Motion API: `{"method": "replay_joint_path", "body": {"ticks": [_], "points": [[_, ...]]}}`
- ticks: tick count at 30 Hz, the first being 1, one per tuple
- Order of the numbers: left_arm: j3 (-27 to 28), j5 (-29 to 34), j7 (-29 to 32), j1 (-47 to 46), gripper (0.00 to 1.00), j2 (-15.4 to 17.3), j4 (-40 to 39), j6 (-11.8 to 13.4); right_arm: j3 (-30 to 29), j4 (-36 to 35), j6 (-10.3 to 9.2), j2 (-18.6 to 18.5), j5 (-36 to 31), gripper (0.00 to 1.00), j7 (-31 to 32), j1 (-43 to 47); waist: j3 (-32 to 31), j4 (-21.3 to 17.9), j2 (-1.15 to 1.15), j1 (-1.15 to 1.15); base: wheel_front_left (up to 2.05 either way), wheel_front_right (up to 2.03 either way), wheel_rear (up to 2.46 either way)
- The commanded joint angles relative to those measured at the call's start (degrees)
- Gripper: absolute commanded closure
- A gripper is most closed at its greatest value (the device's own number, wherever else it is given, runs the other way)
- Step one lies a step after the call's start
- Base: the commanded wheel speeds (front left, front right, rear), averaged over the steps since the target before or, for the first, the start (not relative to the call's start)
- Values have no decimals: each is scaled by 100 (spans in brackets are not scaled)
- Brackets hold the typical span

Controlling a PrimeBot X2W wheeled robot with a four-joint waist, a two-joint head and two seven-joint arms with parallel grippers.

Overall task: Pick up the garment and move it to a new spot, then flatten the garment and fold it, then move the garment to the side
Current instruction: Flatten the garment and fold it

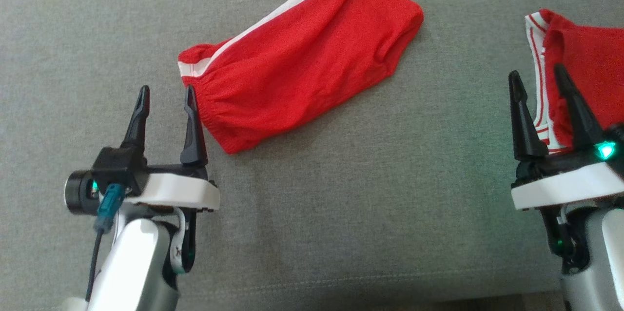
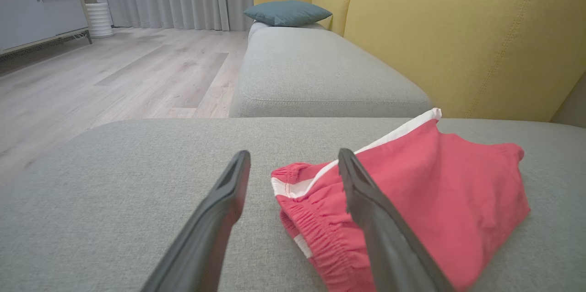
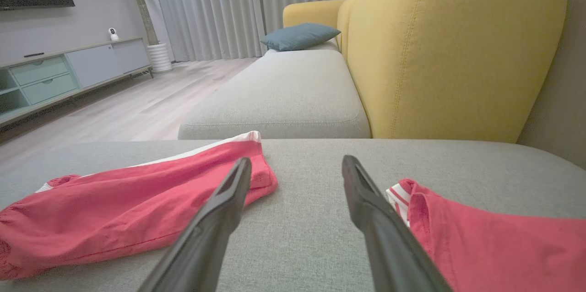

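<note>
L hand, fingers apart & empty, just beside waistband of red shorts lying mid grey cushion; R hand also apart, empty, by 2nd red garment at right; risk: shallow pinch takes 1 layer only, or wrong item lifted, both alike.

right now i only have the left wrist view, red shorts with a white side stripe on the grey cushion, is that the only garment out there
Observer: No, a second red garment with red-and-white striped trim lies to the right, apart from the red shorts.
Operator: where's my right gripper
Observer: The right gripper is open beside that garment's striped edge, holding nothing.
</note>
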Motion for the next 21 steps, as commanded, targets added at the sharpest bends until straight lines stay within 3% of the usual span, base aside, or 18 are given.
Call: {"method": "replay_joint_path", "body": {"ticks": [1,10,14,21], "points": [[235,71,-29,-183,0,51,-193,-21,52,-200,20,-44,-19,0,40,-34,59,29,0,0,0,0,0],[203,244,-29,-596,0,-139,-280,-160,288,238,20,-461,217,0,557,-912,615,323,0,0,0,0,0],[170,329,-29,-812,0,-298,-311,-243,700,854,20,-734,406,0,1011,-1790,893,558,0,0,0,0,0],[155,397,-29,-959,0,-450,-300,-338,1083,1857,20,-852,616,0,1517,-2703,1069,750,0,0,0,0,0]]}}
